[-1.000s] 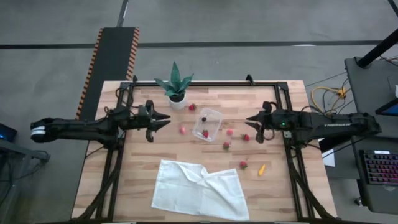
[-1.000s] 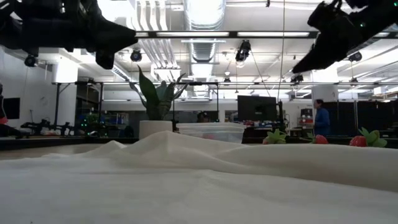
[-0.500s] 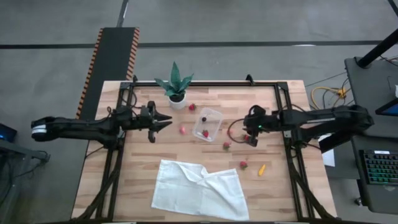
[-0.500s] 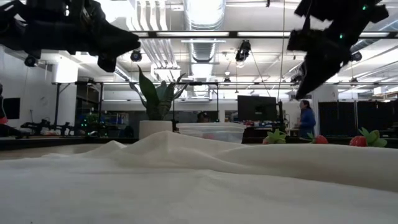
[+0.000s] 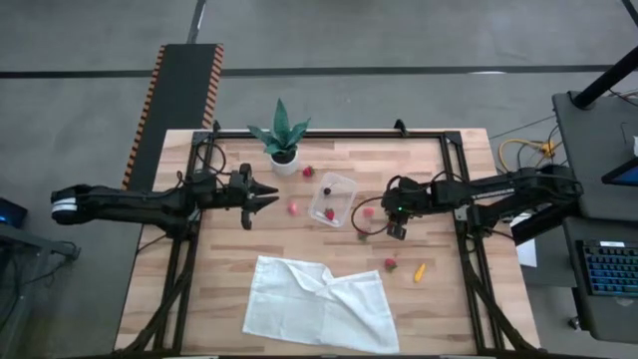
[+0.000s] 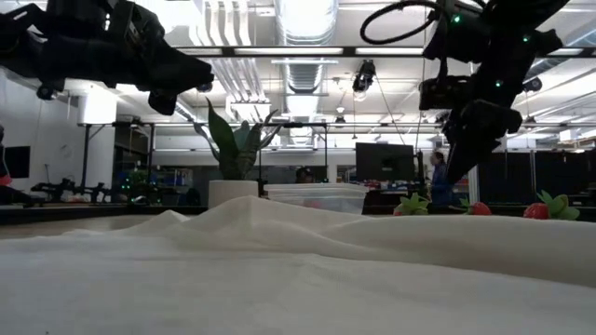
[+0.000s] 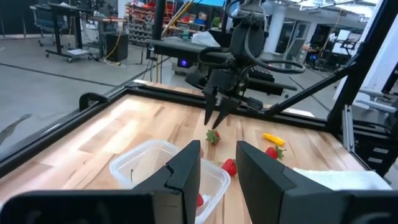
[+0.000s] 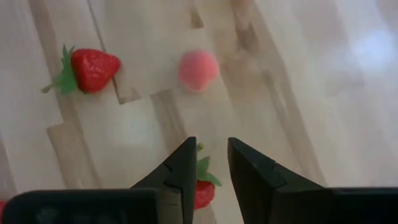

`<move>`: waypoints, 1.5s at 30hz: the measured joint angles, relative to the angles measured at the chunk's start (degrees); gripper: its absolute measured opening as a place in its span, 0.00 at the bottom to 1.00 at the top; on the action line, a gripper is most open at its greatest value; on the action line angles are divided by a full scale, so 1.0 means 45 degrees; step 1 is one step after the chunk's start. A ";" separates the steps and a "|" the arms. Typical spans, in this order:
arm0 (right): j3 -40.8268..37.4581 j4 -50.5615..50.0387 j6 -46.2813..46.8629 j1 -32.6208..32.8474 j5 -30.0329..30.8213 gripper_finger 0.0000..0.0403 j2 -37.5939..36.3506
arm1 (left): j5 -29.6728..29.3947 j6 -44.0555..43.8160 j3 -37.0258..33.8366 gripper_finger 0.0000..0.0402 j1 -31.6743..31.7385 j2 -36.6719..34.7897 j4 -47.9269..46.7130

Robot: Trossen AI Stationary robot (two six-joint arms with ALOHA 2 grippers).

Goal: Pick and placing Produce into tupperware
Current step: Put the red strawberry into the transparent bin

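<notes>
Right gripper (image 8: 208, 165), jaws slightly parted, is hanging over a small red strawberry (image 8: 200, 190), seemingly lining up a grasp at the clear plastic tupperware (image 5: 333, 198)'s 3 o'clock; left gripper (image 5: 261, 194), jaws slightly parted and empty, is waiting at its 9 o'clock.

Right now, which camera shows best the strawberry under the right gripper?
The right wrist view: the strawberry sits big and close, just below the right gripper, fingers slightly apart. The left wrist view shows it small beneath that gripper. In the high view the arm hides it; in the low view I can't tell which one it is.
</notes>
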 joint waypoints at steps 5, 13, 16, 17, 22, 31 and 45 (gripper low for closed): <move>-0.0005 -0.0005 -0.0001 -0.0014 -0.0249 0.28 0.0314 | 0.0000 0.0000 0.0005 0.22 0.0000 0.0085 -0.0002; -0.0015 -0.0002 -0.0027 -0.0067 -0.0235 0.33 0.0939 | -0.0005 0.0004 0.0010 0.22 0.0000 0.0153 0.0020; -0.0015 0.0058 -0.0083 -0.0121 -0.0190 0.33 0.1287 | -0.0005 0.0002 0.0015 0.22 0.0000 0.0144 0.0004; -0.0015 0.0089 -0.0091 -0.0125 -0.0190 0.32 0.1405 | -0.0005 0.0005 0.0015 0.22 0.0000 0.0151 0.0004; -0.0019 0.0491 -0.0270 -0.0125 -0.0186 0.31 0.1868 | -0.0005 0.0004 0.0019 0.22 0.0000 0.0172 0.0030; -0.0019 0.0654 -0.0465 -0.0125 -0.0173 0.31 0.2091 | -0.0005 0.0000 0.0019 0.22 0.0000 0.0185 0.0022; 0.1293 -0.1560 -0.1134 -0.0153 -0.0676 0.32 0.1280 | -0.0005 0.0000 0.0019 0.22 0.0000 0.0246 -0.0011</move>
